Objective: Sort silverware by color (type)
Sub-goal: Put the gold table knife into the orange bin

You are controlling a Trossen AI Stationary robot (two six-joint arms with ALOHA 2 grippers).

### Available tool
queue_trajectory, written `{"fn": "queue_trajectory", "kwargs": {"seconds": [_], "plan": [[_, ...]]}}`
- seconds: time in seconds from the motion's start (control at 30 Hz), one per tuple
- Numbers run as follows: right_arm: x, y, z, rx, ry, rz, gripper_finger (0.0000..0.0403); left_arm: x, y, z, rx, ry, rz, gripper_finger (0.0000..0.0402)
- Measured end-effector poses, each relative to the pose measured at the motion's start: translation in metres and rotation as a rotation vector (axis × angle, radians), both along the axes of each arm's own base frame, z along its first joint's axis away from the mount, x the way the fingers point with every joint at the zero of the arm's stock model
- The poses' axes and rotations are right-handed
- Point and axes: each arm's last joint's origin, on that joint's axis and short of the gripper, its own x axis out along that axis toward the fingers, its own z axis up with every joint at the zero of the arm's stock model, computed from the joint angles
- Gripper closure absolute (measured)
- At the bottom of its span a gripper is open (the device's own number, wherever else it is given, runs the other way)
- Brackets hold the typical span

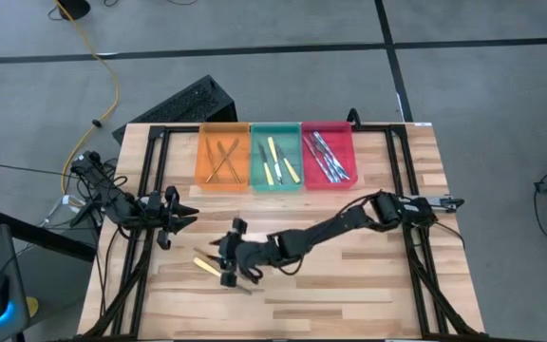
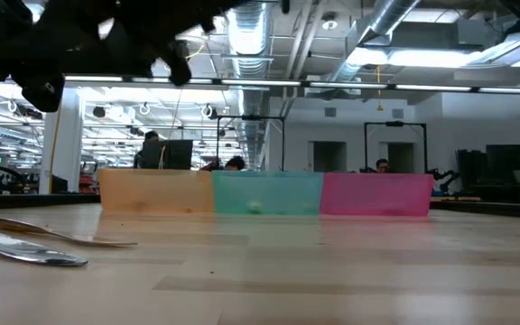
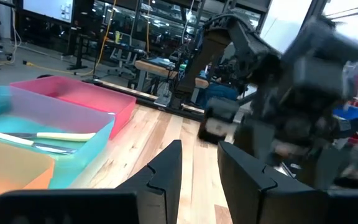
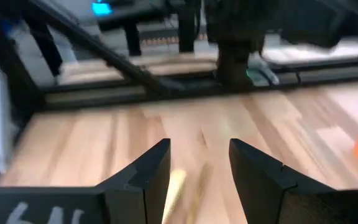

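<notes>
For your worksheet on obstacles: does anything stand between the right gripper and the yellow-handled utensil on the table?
Nothing visible does. The right gripper is moving, open, well above the yellow-handled utensil, which shows between its fingers in the right wrist view. A thin bronze utensil lies close beside it. The left gripper waits apart.

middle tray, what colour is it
Green, or teal; the middle tray shows best in the high view, between the orange and red ones.

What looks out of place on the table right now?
Two utensils lie loose on the bare wood, outside the trays: a yellow-handled utensil and a thin one beside it, near the table's front left. The right pincer is moving, open, over them. Everything else sits in the trays.
</notes>
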Motion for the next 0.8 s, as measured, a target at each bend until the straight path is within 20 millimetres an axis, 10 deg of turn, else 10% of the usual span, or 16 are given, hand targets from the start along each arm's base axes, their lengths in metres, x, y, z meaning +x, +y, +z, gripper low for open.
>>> {"fn": "queue_trajectory", "kwargs": {"seconds": [0.27, 0.8], "plan": [[0.001, 0.013, -0.057, -0.057, 0.122, -0.023, 0.0216, 0.000, 0.000, 0.000, 0.001, 0.001, 0.000, 0.0312], [0.005, 0.003, -0.084, -0.037, 0.195, -0.053, 0.0216, 0.000, 0.000, 0.000, 0.000, 0.001, 0.002, 0.0312]]}}
